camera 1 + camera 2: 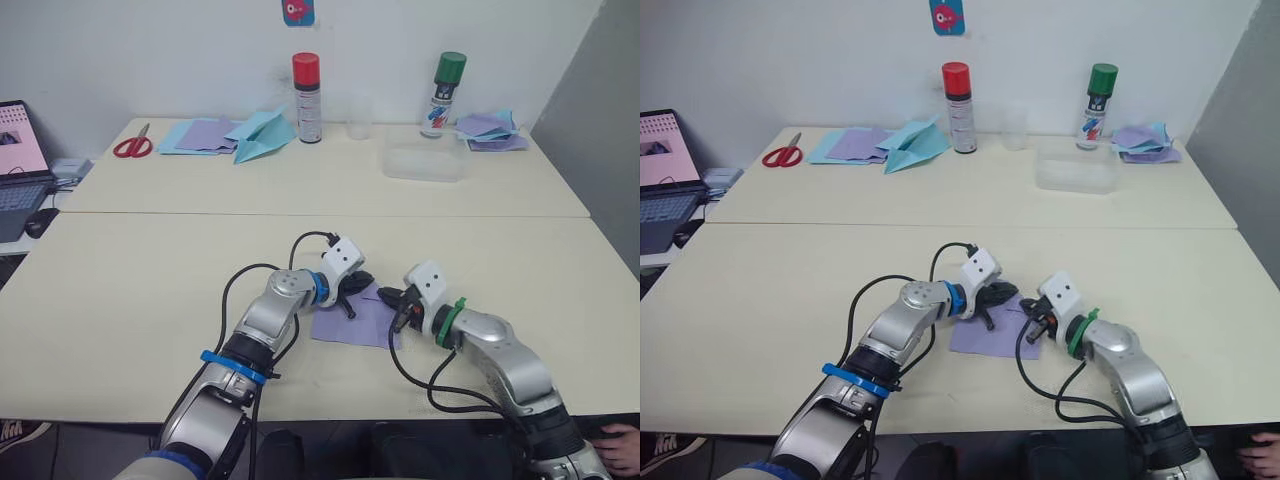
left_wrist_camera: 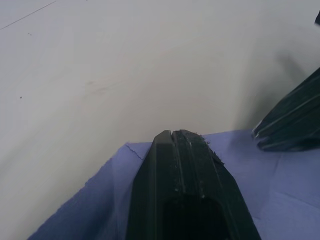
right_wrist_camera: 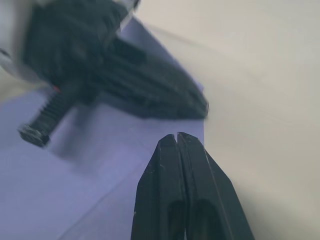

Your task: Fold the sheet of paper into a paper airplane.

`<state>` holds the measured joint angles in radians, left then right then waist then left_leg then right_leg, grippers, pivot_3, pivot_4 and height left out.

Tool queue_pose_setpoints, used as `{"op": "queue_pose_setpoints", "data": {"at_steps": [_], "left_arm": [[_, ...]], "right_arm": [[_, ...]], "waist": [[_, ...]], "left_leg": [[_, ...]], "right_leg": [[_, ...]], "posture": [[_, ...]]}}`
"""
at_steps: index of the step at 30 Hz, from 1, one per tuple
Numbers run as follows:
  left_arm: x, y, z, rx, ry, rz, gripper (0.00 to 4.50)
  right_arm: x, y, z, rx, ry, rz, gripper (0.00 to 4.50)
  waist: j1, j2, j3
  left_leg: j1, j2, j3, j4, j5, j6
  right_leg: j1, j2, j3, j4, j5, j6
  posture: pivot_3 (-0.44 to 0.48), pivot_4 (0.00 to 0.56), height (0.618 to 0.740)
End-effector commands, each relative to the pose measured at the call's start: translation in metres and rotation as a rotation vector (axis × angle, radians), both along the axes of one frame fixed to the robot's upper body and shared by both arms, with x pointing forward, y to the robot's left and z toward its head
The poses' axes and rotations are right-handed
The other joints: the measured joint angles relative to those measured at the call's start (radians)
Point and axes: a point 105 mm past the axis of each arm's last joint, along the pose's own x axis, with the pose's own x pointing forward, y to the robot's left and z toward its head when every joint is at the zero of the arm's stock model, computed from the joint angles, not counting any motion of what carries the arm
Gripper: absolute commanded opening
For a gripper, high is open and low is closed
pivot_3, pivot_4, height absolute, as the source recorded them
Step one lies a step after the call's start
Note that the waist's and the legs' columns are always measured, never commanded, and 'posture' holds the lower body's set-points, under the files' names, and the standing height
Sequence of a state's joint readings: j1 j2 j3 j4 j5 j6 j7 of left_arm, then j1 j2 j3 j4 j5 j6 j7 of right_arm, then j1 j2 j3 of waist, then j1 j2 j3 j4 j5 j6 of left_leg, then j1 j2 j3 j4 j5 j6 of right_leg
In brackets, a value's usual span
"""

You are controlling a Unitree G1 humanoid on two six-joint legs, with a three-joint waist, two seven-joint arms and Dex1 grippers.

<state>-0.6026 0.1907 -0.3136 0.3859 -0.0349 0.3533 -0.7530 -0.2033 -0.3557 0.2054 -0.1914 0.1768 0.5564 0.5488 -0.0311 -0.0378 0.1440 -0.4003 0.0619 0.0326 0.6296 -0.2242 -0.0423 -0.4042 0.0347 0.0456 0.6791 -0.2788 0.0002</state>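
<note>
Pressing sheet of paper (image 1: 358, 322), left end effector (image 2: 176, 136) closed, right end effector (image 3: 177, 138) closed, creases in wrist views.

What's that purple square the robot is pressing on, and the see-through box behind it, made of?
The sheet of paper looks like thin matte paper: it lies flat, shows crease lines and a slightly ragged edge. The box seems clear, glossy plastic, since the table shows through it.

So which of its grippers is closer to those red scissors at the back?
The left. The left gripper sits over the purple sheet of paper, on the side toward the scissors; the right gripper is beside it, farther from them.
</note>
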Motion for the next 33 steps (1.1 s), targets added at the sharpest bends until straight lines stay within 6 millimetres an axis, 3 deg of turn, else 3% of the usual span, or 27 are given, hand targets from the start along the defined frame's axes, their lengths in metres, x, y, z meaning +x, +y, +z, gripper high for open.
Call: {"op": "queue_pose_setpoints", "data": {"at_steps": [1, 6, 11, 18, 25, 27, 31, 33], "left_arm": [[-0.012, -0.005, -0.011, -0.003, 0.042, -0.037, 0.00], [-0.019, -0.019, 0.006, -0.044, -0.007, -0.104, 0.00], [-0.018, -0.017, -0.005, 0.011, 0.020, -0.080, 0.00], [0.005, 0.014, -0.025, 0.132, 0.028, 0.111, 0.00], [0.019, 0.051, -0.023, 0.163, 0.004, 0.255, 0.00], [0.022, 0.057, -0.010, 0.117, -0.039, 0.282, 0.00], [0.025, 0.066, 0.040, -0.133, -0.158, 0.349, 0.00], [0.021, 0.078, 0.055, -0.235, -0.165, 0.400, 0.00]], "right_arm": [[0.004, 0.003, 0.005, -0.043, -0.030, 0.001, 0.02], [0.000, 0.003, -0.005, -0.087, -0.003, 0.009, 0.02], [-0.003, 0.003, -0.008, -0.096, 0.013, 0.015, 0.02], [-0.001, 0.001, -0.007, -0.098, 0.009, 0.004, 0.02], [0.000, 0.001, -0.010, -0.111, 0.020, 0.007, 0.02], [0.002, 0.003, -0.010, -0.109, 0.018, 0.010, 0.02], [0.005, 0.010, -0.009, -0.099, 0.014, 0.023, 0.02], [0.007, 0.014, -0.009, -0.095, 0.012, 0.030, 0.02]], "waist": [[0.000, 0.000, 0.000], [0.000, 0.000, 0.001], [0.000, 0.000, 0.001], [0.001, 0.000, 0.000], [-0.008, 0.000, -0.001], [-0.011, 0.000, -0.001], [-0.016, 0.000, 0.000], [-0.015, 0.000, 0.001]], "left_leg": [[0.000, 0.000, 0.000, 0.000, 0.000, 0.000], [-0.001, 0.000, 0.000, 0.000, 0.000, 0.000], [0.000, 0.000, 0.000, 0.000, 0.000, 0.000], [0.000, 0.000, 0.000, 0.001, 0.000, 0.000], [0.002, 0.001, 0.000, 0.000, 0.000, 0.000], [0.002, 0.001, 0.000, 0.000, 0.000, 0.000], [0.002, 0.002, -0.001, 0.000, 0.000, 0.000], [0.000, 0.002, -0.001, 0.000, 0.000, 0.000]], "right_leg": [[0.000, 0.000, 0.000, 0.000, 0.000, 0.000], [0.000, 0.000, 0.000, 0.000, 0.000, 0.000], [0.000, 0.000, 0.000, 0.000, 0.000, 0.000], [0.000, 0.000, 0.000, 0.000, 0.000, 0.000], [0.001, 0.000, 0.000, 0.001, 0.000, 0.001], [0.001, 0.000, 0.000, 0.001, 0.000, 0.000], [0.000, 0.000, 0.001, 0.002, 0.000, 0.000], [-0.001, -0.001, 0.000, 0.002, 0.000, 0.000]], "posture": [[0.000, 0.150, 0.740], [0.000, 0.150, 0.740], [0.000, 0.150, 0.740], [0.000, 0.150, 0.740], [0.000, 0.150, 0.740], [0.000, 0.150, 0.740], [0.000, 0.150, 0.740], [0.000, 0.150, 0.740]]}}
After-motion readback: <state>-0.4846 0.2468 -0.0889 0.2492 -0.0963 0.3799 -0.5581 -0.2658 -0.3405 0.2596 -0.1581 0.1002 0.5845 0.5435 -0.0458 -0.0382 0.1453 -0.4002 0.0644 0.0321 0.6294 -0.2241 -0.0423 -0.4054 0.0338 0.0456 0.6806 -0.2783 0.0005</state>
